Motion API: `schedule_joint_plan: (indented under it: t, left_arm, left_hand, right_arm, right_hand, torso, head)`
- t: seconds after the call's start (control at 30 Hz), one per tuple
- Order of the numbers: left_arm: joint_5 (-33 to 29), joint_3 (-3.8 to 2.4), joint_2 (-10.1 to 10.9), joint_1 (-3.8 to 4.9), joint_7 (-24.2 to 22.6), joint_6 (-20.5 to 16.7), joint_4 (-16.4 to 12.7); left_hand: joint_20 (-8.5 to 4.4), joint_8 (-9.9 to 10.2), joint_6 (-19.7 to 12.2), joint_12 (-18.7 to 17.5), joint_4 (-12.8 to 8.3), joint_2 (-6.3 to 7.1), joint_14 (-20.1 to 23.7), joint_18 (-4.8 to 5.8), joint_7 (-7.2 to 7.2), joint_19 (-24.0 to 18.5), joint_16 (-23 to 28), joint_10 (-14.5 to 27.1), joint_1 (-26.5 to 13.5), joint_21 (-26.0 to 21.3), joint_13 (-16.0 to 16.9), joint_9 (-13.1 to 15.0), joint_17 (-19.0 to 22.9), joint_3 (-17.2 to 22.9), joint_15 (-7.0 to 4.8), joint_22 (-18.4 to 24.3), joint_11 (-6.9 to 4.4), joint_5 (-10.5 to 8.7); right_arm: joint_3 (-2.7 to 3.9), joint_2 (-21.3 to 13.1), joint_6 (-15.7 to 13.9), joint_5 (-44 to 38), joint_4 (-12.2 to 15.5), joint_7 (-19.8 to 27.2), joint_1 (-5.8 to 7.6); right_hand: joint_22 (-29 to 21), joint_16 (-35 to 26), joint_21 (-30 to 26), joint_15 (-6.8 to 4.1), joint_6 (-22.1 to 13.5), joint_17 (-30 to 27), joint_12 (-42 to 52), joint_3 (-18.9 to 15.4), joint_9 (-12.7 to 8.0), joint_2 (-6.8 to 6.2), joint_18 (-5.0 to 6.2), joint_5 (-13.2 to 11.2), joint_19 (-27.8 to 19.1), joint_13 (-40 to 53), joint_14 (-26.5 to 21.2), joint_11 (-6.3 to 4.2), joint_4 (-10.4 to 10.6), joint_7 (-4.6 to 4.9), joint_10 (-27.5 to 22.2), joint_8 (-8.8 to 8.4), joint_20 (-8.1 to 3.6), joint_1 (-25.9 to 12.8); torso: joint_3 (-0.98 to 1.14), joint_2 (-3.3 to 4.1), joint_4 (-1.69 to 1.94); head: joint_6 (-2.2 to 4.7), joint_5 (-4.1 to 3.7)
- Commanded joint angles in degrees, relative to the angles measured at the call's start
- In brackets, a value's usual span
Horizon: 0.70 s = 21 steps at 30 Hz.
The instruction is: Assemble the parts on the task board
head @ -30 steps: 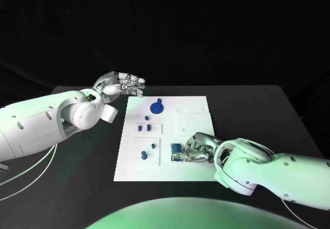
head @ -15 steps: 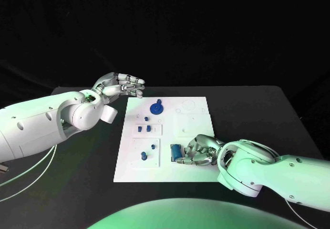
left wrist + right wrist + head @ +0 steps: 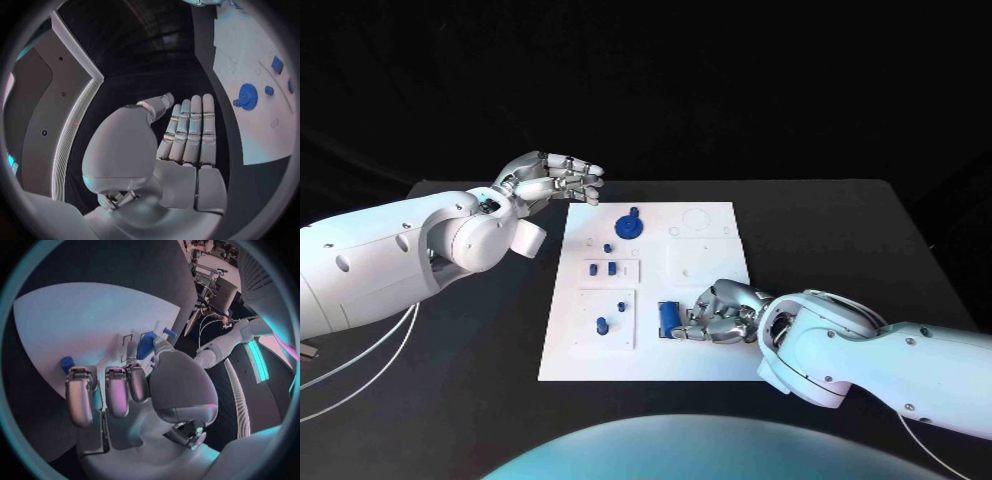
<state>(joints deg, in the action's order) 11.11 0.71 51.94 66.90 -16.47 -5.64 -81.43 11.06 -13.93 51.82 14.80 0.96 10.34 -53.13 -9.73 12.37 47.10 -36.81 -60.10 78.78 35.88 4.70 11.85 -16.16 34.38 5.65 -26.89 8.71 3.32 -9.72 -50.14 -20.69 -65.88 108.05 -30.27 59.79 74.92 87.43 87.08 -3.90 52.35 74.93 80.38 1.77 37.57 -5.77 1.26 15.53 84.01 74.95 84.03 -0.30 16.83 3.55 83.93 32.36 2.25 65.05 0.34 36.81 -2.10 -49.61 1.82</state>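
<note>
Head view: white task board (image 3: 708, 365) flat at the middle of the black table (image 3: 834, 230). Left hand (image 3: 554, 178) raised above the table just off the board's far left corner, fingers together and loosely extended, holding nothing. Right hand (image 3: 718, 312) low over the board's near right part, fingers curled down at a blue cylinder lying on its side; actual grip not discernible. Blue gear (image 3: 630, 225) with a small knob near the far edge of the board. Two short blue pegs (image 3: 599, 269) side by side further in, and two more blue pegs (image 3: 602, 324) in the near left panel.

Left wrist view: left hand (image 3: 187, 145) with straight fingers side by side, palm bare, over dark table; blue gear (image 3: 245, 94) on the board beyond the fingertips.

Right wrist view: right hand (image 3: 119, 395) with fingers bent down onto the white board, a blue part (image 3: 67, 363) just beyond the fingertips, another blue part (image 3: 146, 346) beside the thumb.
</note>
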Motion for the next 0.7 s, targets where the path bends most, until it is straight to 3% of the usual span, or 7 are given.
schedule_joint_plan:
  t: [0.03, 0.23, 0.5, 0.7]
  left_arm:
    - [-0.3, -0.04, -0.1, 0.04, -0.2, 0.7, -0.1]
    - [-0.3, -0.04, -0.1, 0.04, -0.2, 0.8, -0.1]
    - [-0.4, -0.04, -0.1, 0.04, -0.1, 0.9, 0.0]
    - [-0.4, -0.03, 0.1, 0.04, 0.1, 0.9, 0.2]
  left_hand:
    - [0.14, -0.4, -0.4, 0.4, 0.4, 0.0, 0.4, -0.57, 0.06, 0.3, 0.2, 0.5, -0.7, -0.2, 0.1, -0.1, -0.1, 0.0, 0.15, 0.1, 0.1, -0.16]
    - [0.16, -0.4, -0.5, 0.4, 0.5, -0.05, 0.4, -0.56, 0.06, 0.4, 0.2, 0.5, -0.8, -0.3, 0.1, -0.1, -0.1, 0.0, 0.16, 0.1, 0.11, -0.15]
    - [0.18, -0.4, -0.5, 0.4, 0.6, -0.13, 0.4, -0.57, 0.07, 0.4, 0.2, 0.5, -0.9, -0.4, 0.1, -0.1, -0.2, 0.0, 0.18, 0.2, 0.12, -0.16]
    - [0.18, -0.4, -0.5, 0.4, 0.6, -0.13, 0.4, -0.57, 0.07, 0.4, 0.2, 0.5, -0.9, -0.4, 0.1, -0.1, -0.2, 0.0, 0.18, 0.2, 0.12, -0.16]
  right_arm:
    - [0.0, 0.5, -0.3, -0.5, -0.4, 0.0, -0.04]
    - [0.01, 1.4, -0.4, -1.7, -1.7, -0.2, 0.05]
    - [0.01, 1.7, 1.7, -1.3, -2.1, 1.8, 0.08]
    - [0.01, 0.8, 2.7, -0.9, -1.8, 2.5, 0.08]
  right_hand:
    - [14.3, 0.1, 0.2, -0.26, 0.3, 8.2, 0.0, 0.4, -0.1, 1.05, -0.68, -0.2, 5.1, 7.5, 4.6, -0.27, 0.0, 0.08, 0.8, -0.33, -0.16, -0.3]
    - [14.3, 0.1, 0.2, -0.27, 0.4, 8.2, 0.1, 0.6, -0.1, 1.48, -0.69, -0.2, 5.1, 7.5, 4.6, -0.29, 0.0, 0.06, 0.8, -0.36, -0.17, -0.5]
    - [14.4, 0.2, 0.3, -0.33, 0.4, 8.5, 0.3, 0.0, 0.0, -1.76, -0.71, -0.2, 5.2, 7.7, 4.7, -0.33, -0.2, 0.01, 0.9, -0.44, -0.24, 2.1]
    - [14.4, 0.2, 0.3, -0.28, 0.4, 8.5, 0.2, -0.6, 0.0, -2.93, -0.71, -0.1, 5.2, 7.7, 4.7, -0.29, -0.1, 0.05, 0.9, -0.45, -0.21, 2.7]
  torso:
    - [0.01, 0.03, 0.02]
    - [0.01, 0.01, 0.06]
    - [-0.01, -0.06, -0.02]
    - [-0.06, -0.09, -0.14]
  head:
    - [-0.02, 0.03]
    - [-0.14, 0.07]
    - [-0.31, 0.32]
    - [-0.27, 0.41]
